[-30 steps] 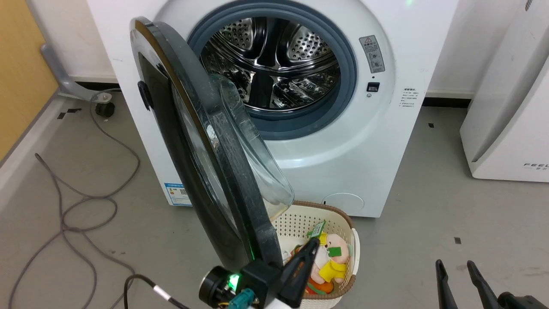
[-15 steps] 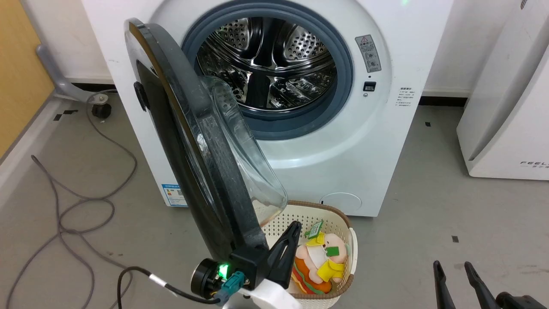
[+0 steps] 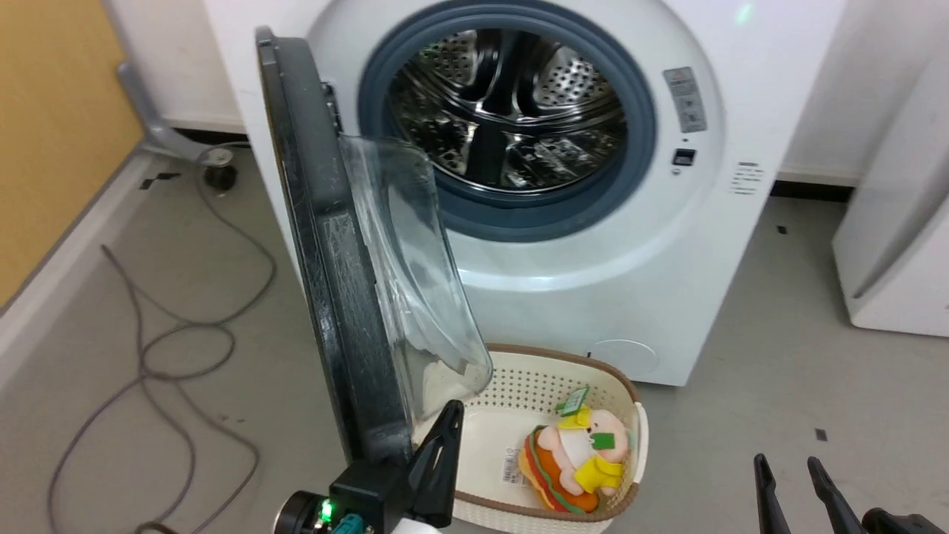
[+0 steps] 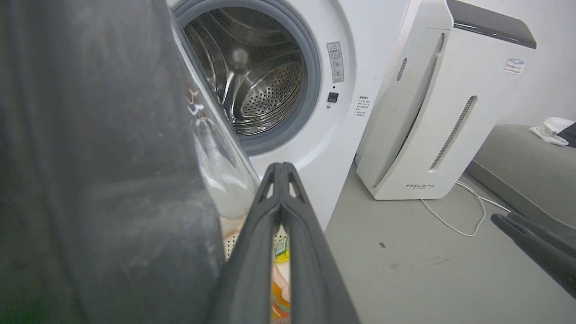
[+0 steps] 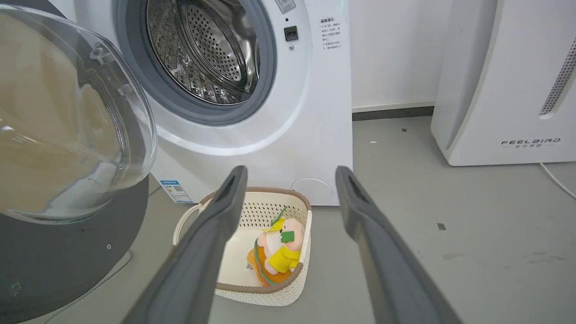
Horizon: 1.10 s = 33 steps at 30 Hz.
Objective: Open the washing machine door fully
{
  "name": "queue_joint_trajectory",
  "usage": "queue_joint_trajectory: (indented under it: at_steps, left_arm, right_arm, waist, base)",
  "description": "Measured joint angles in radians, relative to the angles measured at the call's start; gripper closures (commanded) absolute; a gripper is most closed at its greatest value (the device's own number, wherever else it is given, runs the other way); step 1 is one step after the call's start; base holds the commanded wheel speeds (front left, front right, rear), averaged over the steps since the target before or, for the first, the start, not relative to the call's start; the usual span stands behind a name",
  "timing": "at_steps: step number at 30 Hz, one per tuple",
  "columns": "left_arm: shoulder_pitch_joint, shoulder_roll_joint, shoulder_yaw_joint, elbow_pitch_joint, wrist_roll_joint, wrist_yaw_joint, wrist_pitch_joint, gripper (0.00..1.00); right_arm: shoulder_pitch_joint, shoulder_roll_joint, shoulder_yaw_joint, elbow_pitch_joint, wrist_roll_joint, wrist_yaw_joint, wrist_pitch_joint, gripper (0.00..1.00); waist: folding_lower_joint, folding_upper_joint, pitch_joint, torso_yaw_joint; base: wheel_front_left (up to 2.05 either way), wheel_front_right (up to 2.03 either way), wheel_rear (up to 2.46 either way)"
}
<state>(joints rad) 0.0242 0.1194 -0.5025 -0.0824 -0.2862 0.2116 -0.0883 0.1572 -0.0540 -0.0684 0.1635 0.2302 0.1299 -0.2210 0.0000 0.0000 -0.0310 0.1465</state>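
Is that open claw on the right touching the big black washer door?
Apart. The head view shows the basket and bare floor between the right gripper and the washing machine door.

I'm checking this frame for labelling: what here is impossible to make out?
- Head view: whether the left gripper touches the washing machine door; its own body covers the meeting spot.
- Head view: warning label text, blurred and too small.
- Head view: right gripper behind its fingers, cut off by the bottom edge.
- Left wrist view: door surface detail, too close and blurred.
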Motion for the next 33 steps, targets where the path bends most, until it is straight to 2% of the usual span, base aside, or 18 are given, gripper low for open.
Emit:
queue_joint_trajectory:
  at_steps: [13,19,25,33]
  left_arm:
    - [0.064,0.035,0.059,-0.074,-0.008,0.066,0.007,1.00]
    - [0.077,0.072,0.116,-0.075,-0.014,0.087,-0.008,1.00]
    - [0.073,0.114,0.199,-0.035,-0.037,0.095,-0.040,1.00]
    - [0.044,0.165,0.357,0.049,-0.102,0.115,-0.105,1.00]
  right_arm:
    - [0.001,0.001,-0.009,0.001,0.001,0.000,0.004,0.00]
    - [0.000,0.001,-0.008,0.000,0.002,0.000,0.009,0.00]
    - [-0.002,0.001,-0.008,-0.002,0.001,0.000,0.012,0.00]
    - [-0.002,0.001,-0.016,-0.005,-0.001,0.000,0.023,0.00]
  waist:
    - [0.0000,0.0000,0.004,0.138]
    - [0.0000,0.0000,0.004,0.193]
    - [0.0001,0.0000,0.007,0.207]
    - [0.0000,0.0000,0.010,0.187]
  base:
    - [0.00,0.00,0.00]
    - [0.00,0.00,0.00]
    - [0.00,0.00,0.00]
    - [0.00,0.00,0.00]
